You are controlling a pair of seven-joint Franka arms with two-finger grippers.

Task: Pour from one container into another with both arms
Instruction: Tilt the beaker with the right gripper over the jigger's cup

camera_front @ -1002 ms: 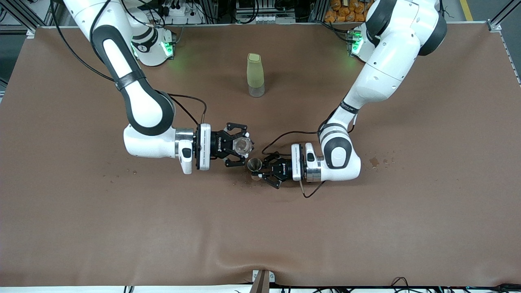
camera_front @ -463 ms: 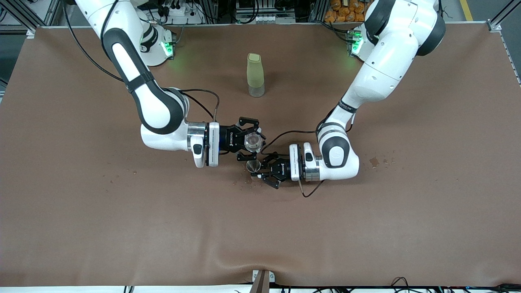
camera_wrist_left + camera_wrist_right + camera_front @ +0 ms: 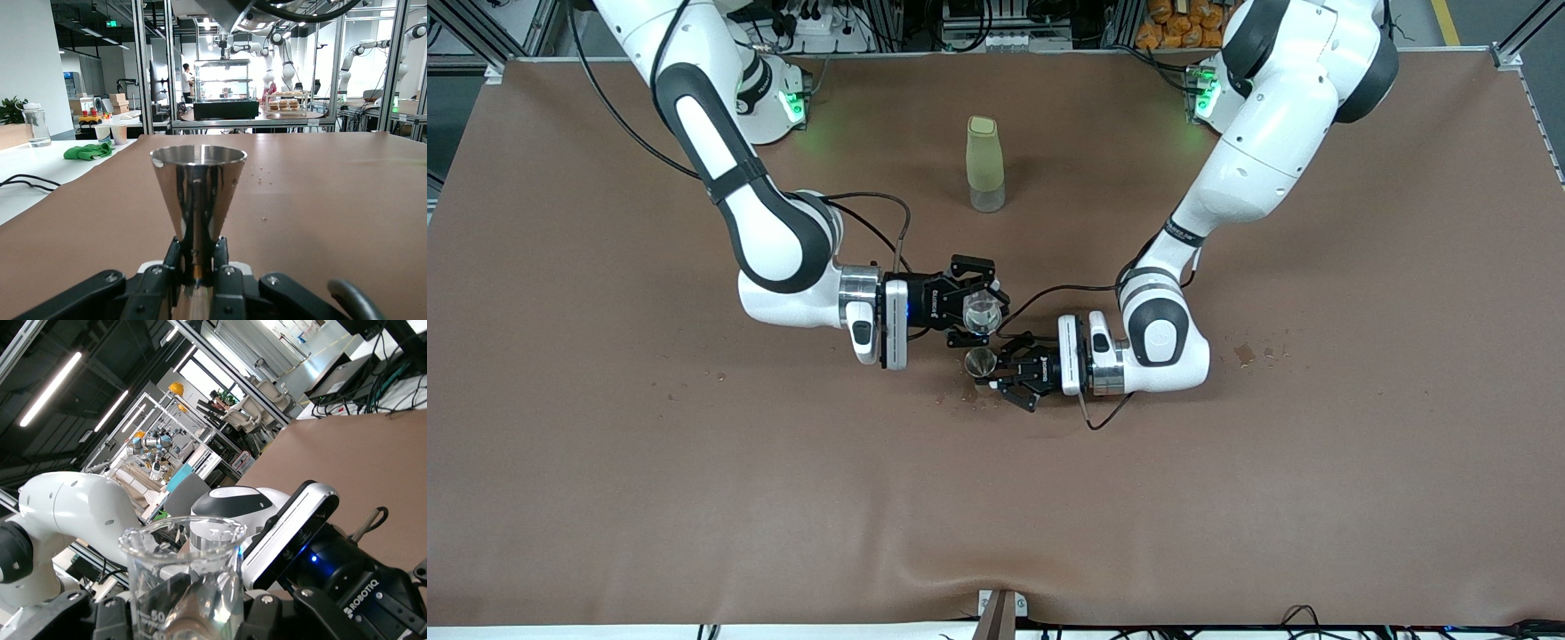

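So over the middle of the tabletop (image 3: 605,462) we've got the right tool (image 3: 976,308) clamped tight on the glass cup (image 3: 980,312), holding it up in the air and tilted. Just beside it, the left tool (image 3: 996,370) is closed on the waist of the metal jigger (image 3: 981,362), which stands upright with its mouth up. The cup's rim is well above the jigger's. A pale-green bottle (image 3: 984,164) stands farther from the front camera, near the arm bases.

White jointed arms (image 3: 1254,151) with black bands, black cables, green-lit bases (image 3: 769,102)
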